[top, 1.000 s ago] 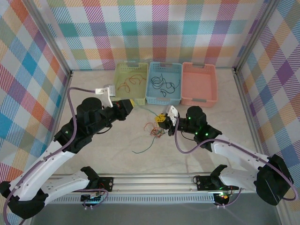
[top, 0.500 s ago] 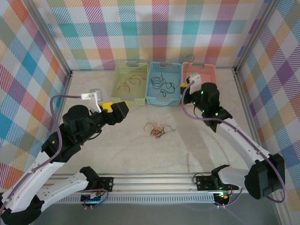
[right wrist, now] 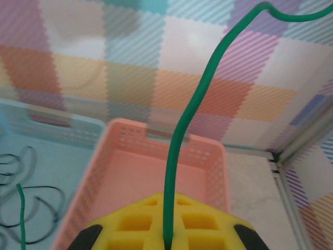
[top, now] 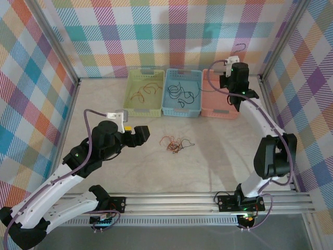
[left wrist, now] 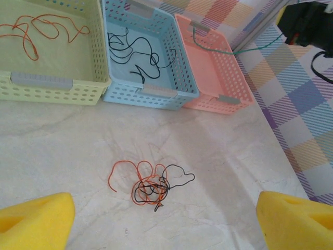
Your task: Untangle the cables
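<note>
Over pink basket, holding green cable in shut right pincer, with left pincer wide open, empty; next, let go

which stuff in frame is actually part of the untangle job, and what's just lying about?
Job:
- cable tangle on the table
- green cable, pinched in the right tool
- orange cables in the green basket
- black cables in the blue basket
- pink basket

Just there:
- lilac arm cable
- front rail
- plaid walls
</note>
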Controlling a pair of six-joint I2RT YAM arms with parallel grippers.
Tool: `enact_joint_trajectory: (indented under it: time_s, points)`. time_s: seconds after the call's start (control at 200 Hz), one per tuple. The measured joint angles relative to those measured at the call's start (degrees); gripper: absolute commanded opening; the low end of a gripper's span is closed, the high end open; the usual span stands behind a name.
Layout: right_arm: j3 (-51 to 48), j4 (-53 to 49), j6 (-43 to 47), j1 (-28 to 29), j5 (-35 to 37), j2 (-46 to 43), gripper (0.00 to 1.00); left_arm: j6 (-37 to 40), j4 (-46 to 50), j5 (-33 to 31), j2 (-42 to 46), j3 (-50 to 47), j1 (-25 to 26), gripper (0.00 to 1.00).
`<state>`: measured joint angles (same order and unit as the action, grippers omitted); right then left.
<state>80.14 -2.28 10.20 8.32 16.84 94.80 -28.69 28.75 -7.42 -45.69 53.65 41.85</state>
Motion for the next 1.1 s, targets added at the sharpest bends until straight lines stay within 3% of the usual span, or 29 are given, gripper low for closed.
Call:
enact_joint_trajectory:
  time_s: [0.33,0.59,1.1]
  points:
    - [1.8,-6.9,3.7,-2.0,-0.6,11.4,0.00,0.6,-0.3,1.0,-0.7,-0.7,0.0,0.90]
    - [10.2,-17.2,5.7,-2.0,-9.2,17.7,0.08,1.1,-0.4,2.0,-1.3,-1.0,0.0,0.90]
    - [16.0,-27.2,6.4,-4.3,-16.4,22.4,0.12,1.1,-0.4,2.4,-1.2,-1.0,0.0,0.90]
